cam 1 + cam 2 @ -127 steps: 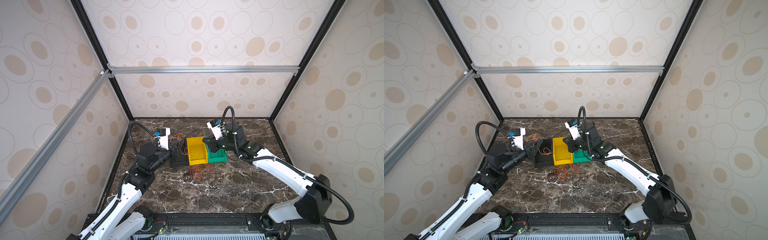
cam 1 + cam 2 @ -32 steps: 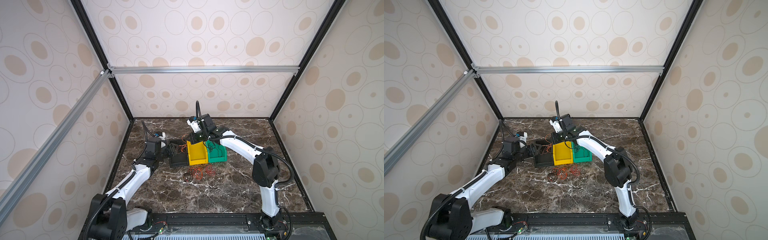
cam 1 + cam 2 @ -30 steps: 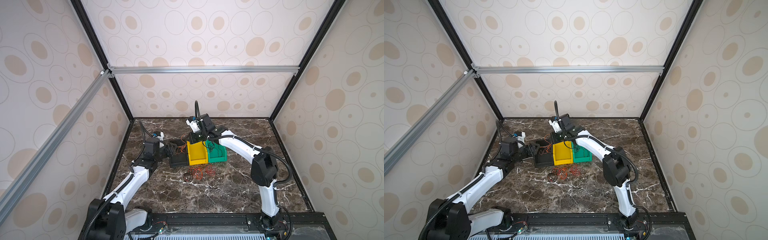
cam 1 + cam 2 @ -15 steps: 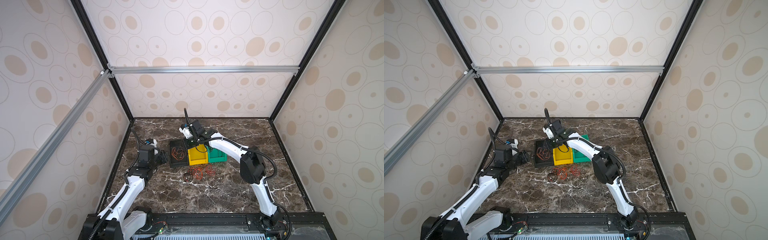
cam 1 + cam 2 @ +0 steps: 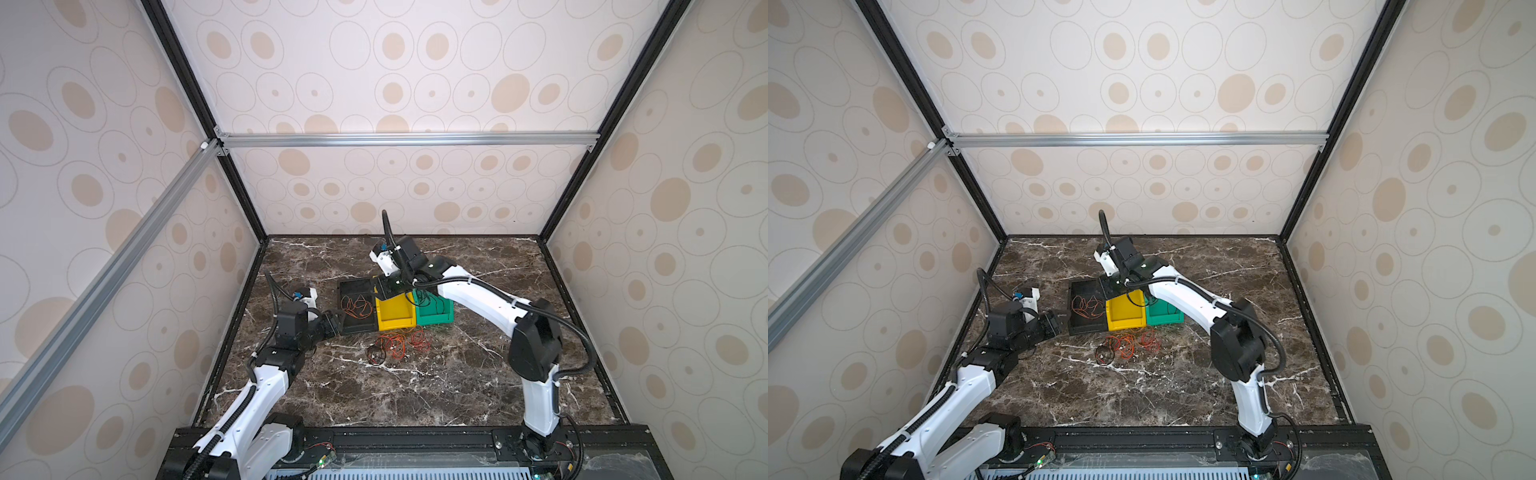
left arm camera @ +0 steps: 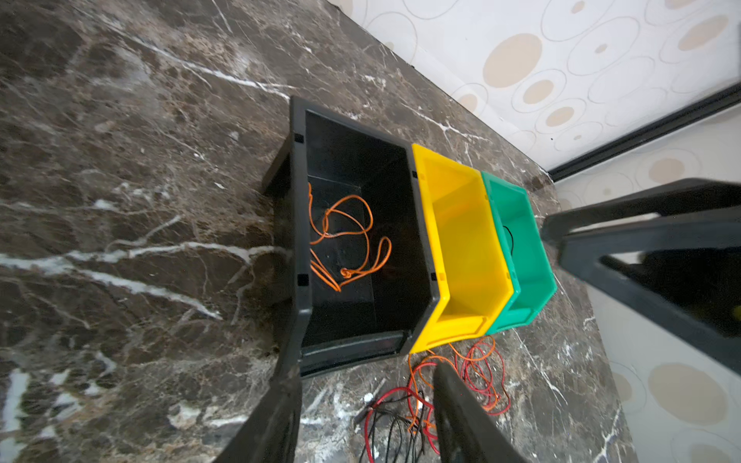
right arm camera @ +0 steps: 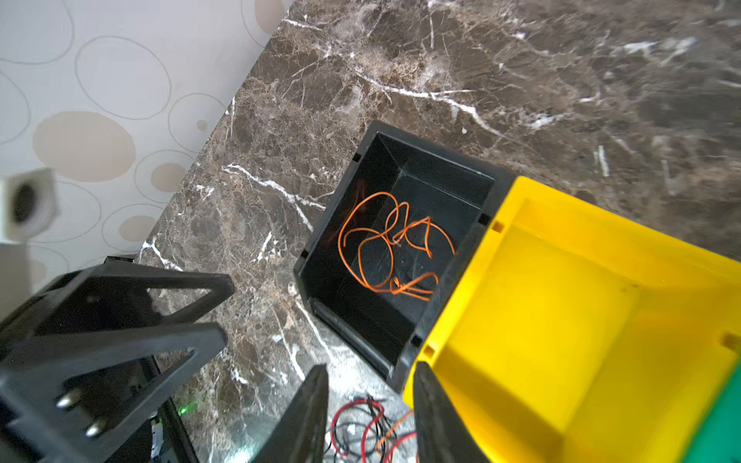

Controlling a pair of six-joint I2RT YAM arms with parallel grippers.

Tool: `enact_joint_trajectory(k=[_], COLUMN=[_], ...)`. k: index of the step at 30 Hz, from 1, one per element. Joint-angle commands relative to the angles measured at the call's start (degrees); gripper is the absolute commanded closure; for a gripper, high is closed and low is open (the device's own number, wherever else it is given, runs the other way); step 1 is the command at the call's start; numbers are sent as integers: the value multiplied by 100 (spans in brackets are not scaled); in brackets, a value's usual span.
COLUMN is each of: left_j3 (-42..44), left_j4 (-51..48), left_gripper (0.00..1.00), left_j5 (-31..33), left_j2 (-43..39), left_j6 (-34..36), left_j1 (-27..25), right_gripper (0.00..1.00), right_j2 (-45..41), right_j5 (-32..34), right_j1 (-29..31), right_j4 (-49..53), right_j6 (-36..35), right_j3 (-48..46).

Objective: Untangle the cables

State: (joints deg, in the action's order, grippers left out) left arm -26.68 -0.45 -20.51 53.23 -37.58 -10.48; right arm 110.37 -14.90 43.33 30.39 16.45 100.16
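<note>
Our right gripper (image 7: pixel 371 373) hovers spread and empty over the far right corner of the black bin (image 5: pixel 356 286), an orange cable (image 7: pixel 395 240) lying inside just left of it (left gripper (image 6: pixel 365 375) spread too), tangled cables (image 5: pixel 395 345) nearer us.

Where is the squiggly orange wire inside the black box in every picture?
Top view: the orange cable lies in the black bin, a little left of centre.
Top view: the orange cable is in the same bin, left of centre.
Left wrist: the orange cable is near the middle, inside the bin.
Right wrist: the orange cable is near the middle, inside the bin.
Shared landmark: the yellow bin right beside the black bin.
</note>
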Motion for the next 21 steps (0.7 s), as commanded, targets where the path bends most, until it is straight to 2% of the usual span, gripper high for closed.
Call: enact_joint_trajectory(k=[1, 7, 10, 15, 17, 21], left_j3=[117, 357, 479, 447, 402, 398], left_j4=[346, 695, 933, 1167, 1193, 1288], left_gripper=[47, 43, 41, 36, 35, 35], left_j5=[-115, 305, 463, 775, 936, 1099], left_j2=[-154, 100, 352, 891, 1125, 1452], left_j6=[-213, -427, -483, -535, -556, -618], left_j1=[-467, -1584, -1988, -2581, -2758, -2914], right_gripper=[61, 59, 59, 55, 49, 48], right_j2=[-693, -1710, -1934, -1837, -1743, -1527], right_j5=[324, 478, 505, 554, 590, 705], right_j1=[-82, -338, -339, -356, -353, -347], right_j4=[62, -141, -251, -298, -592, -1073], right_j6=[-46, 357, 315, 578, 913, 1688], right_j3=[-653, -2041, -2542, -2941, -3156, -3494])
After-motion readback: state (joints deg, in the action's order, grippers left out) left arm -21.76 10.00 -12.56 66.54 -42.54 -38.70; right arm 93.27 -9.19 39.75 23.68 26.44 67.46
